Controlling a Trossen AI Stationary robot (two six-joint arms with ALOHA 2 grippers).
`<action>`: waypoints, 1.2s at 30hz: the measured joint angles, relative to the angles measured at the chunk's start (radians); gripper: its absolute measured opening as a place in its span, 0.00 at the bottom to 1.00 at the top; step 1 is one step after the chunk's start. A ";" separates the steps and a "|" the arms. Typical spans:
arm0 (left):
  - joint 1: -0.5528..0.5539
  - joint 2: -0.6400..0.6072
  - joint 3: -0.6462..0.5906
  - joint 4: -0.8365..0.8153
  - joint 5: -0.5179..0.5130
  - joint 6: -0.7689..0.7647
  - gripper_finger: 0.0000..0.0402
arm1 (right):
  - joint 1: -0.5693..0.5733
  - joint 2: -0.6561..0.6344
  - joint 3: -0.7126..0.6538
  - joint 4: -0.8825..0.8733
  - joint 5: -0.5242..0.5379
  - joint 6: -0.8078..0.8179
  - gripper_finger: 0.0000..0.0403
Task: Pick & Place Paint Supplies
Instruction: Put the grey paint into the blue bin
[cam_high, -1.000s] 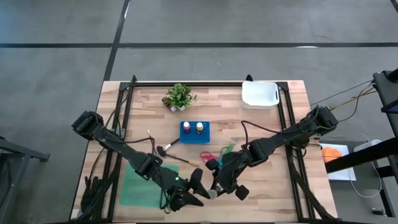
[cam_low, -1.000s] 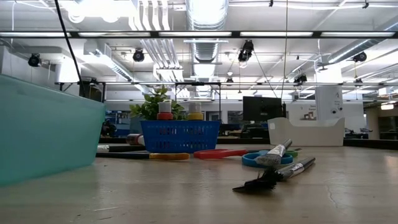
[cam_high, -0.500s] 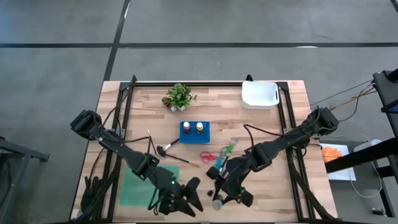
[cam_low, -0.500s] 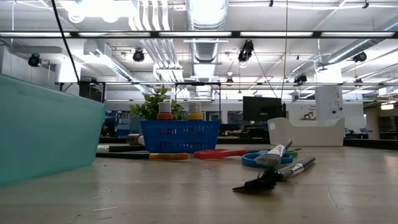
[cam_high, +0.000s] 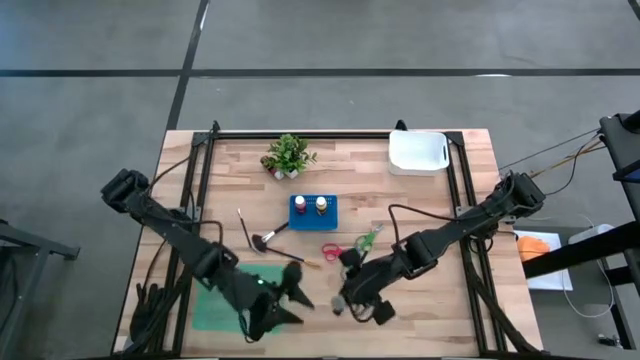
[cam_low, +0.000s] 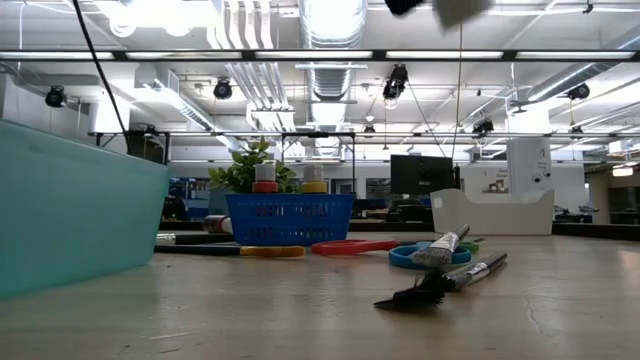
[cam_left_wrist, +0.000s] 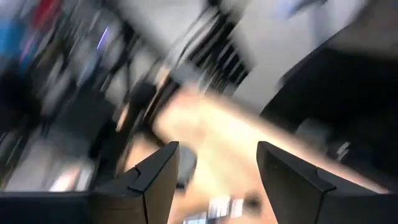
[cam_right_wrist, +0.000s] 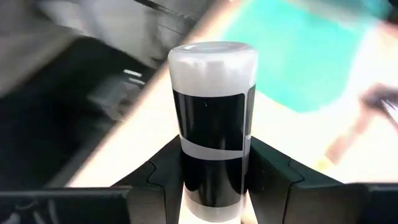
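Right wrist view shows the right gripper (cam_right_wrist: 214, 186) clamped on a small dark paint bottle with a white cap (cam_right_wrist: 213, 124), the bottle standing upright between the two dark fingers (cam_right_wrist: 158, 180). From above, that gripper (cam_high: 345, 300) hangs over the table's near edge, about midway along it, beside the flat green rectangular mat (cam_high: 215, 300) at the near left corner. The left gripper (cam_high: 290, 295) is over the right part of that mat, its fingers (cam_left_wrist: 155, 180) standing apart with nothing between them.

Farther in on the wooden table (cam_high: 430, 300), red-handled scissors (cam_high: 331, 250) and green-handled scissors (cam_high: 366, 240) lie near the middle, with blue-handled scissors (cam_high: 350, 262) partly under the right arm. A thin dark-handled brush (cam_high: 265, 238) lies left of them, touching another thin brush (cam_high: 290, 257). A small blue mesh basket (cam_high: 313, 211) at the table's centre holds a red bottle (cam_high: 299, 206) and a yellow bottle (cam_high: 321, 205), both with white caps. A small green potted plant (cam_high: 288, 155) stands near the far edge, and a white rectangular tray (cam_high: 417, 152) sits at the far right corner.
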 joint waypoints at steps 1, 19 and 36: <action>-0.017 0.000 0.000 -0.049 -0.107 -0.059 0.56 | 0.000 0.000 0.000 -0.018 0.062 0.028 0.33; -0.147 0.017 -0.313 0.230 -0.775 -0.058 0.56 | -0.080 0.002 -0.233 0.556 0.021 0.324 0.33; -0.023 0.017 -0.492 0.952 -0.395 0.359 0.56 | -0.125 0.129 -0.251 0.859 -0.249 0.362 0.33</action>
